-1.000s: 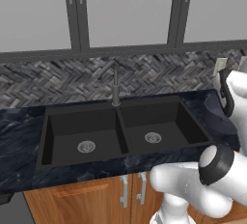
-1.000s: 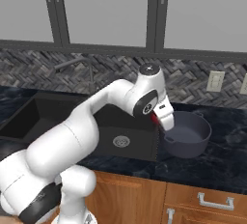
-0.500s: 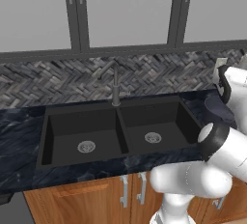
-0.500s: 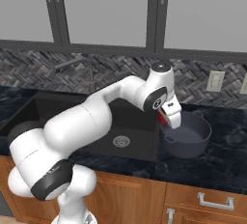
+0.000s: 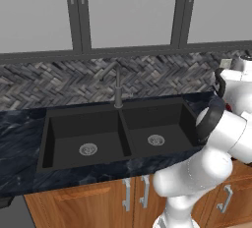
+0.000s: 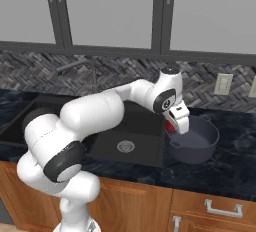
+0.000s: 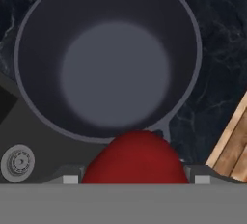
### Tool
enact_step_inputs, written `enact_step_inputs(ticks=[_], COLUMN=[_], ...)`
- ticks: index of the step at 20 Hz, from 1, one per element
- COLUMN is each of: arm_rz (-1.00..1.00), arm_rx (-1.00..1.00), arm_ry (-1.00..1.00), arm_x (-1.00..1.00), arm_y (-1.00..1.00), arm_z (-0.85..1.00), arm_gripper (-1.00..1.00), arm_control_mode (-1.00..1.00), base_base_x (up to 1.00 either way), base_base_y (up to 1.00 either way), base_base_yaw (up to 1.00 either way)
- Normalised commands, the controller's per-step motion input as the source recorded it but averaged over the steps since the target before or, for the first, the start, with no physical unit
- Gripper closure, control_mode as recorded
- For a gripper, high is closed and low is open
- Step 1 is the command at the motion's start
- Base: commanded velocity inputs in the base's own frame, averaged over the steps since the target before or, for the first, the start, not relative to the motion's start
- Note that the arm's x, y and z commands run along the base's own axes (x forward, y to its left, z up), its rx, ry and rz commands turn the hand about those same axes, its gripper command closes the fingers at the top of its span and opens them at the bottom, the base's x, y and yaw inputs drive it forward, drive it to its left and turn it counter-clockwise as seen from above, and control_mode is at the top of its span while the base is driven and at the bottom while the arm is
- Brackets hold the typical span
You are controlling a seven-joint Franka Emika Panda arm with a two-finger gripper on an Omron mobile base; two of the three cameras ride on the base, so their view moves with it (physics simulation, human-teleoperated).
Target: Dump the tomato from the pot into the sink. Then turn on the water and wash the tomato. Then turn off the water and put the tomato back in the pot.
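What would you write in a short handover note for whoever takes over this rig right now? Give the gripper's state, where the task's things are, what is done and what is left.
Gripper: shut on the tomato, held above the near rim of the pot.
Pot: upright and empty on the dark counter, right of the sink.
Sink: both basins empty, no water running from the faucet.
Done: the tomato is out of the sink and carried to the pot.
Left: move it over the pot's middle, lower it, release, withdraw.
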Motion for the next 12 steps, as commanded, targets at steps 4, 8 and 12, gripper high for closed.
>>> enact_step_inputs(ticks=[4,8,12], arm_rz=[0.00,0.00,0.00], arm_rx=[0.05,0.04,0.01], arm_ry=[0.00,0.03,0.08], arm_x=[0.04,0.04,0.14], arm_y=[-0.27,-0.19,-0.09], arm_z=[-0.04,-0.11,-0.30], arm_gripper=[1.00,1.00,1.00], arm_control_mode=[-1.00,-1.00,-1.00], base_base_x=[0.00,0.00,0.00], base_base_y=[0.00,0.00,0.00], base_base_yaw=[0.00,0.00,0.00])
